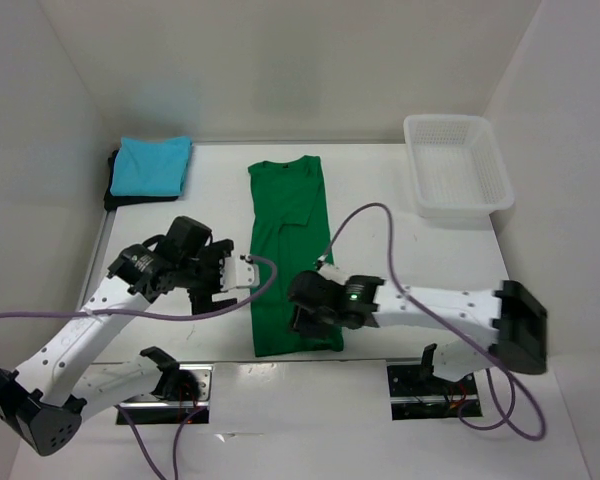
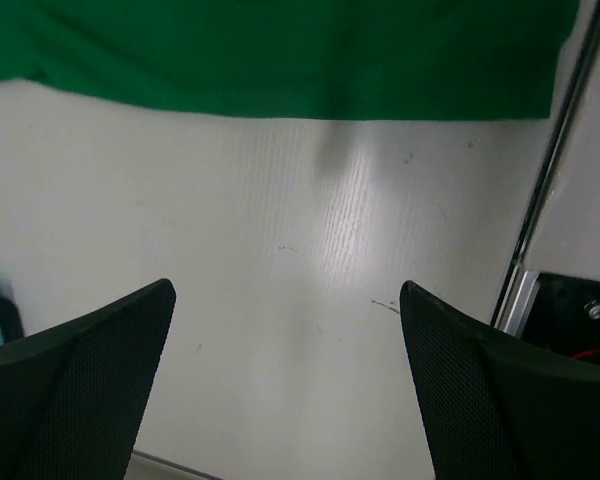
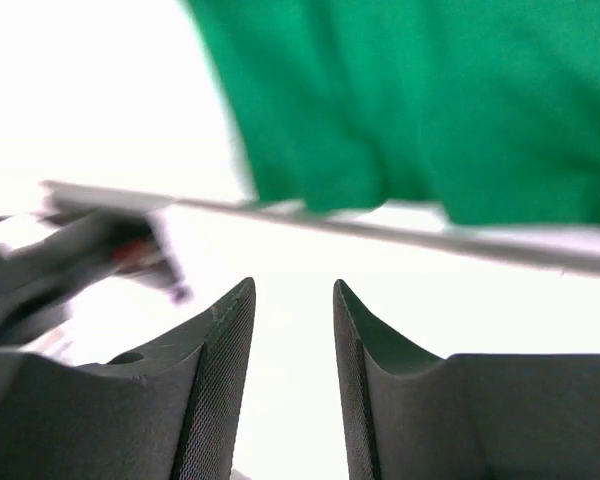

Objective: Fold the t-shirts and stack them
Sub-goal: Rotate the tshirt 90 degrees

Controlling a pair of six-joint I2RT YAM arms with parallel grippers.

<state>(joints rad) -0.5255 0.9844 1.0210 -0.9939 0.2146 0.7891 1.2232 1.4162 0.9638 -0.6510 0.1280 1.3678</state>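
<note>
At two o'clock, the basket (image 1: 458, 165); at ten, blue shirt (image 1: 152, 163) on black shirt (image 1: 111, 190). Centre, the green shirt (image 1: 288, 240) (folded narrow). The left gripper (image 2: 285, 300), jaws spread wide, hovers at its eight; right gripper (image 3: 290, 300), slightly parted, empty, at its five.

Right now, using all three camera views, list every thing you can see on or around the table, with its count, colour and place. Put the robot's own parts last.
green t-shirt: one, bright green, folded into a long strip down the middle of the table
turquoise t-shirt: one, turquoise blue, folded, far left corner, on top of the black one
black t-shirt: one, black, under the turquoise one, only its edges showing
basket: one, white mesh, far right corner
table: one, white
cables: two, purple, one looping from each arm
arms: two, white and black, based at the near edge
left gripper: one, black, wide open over bare table left of the green shirt
right gripper: one, black, narrow gap, empty, by the shirt's near end
</note>
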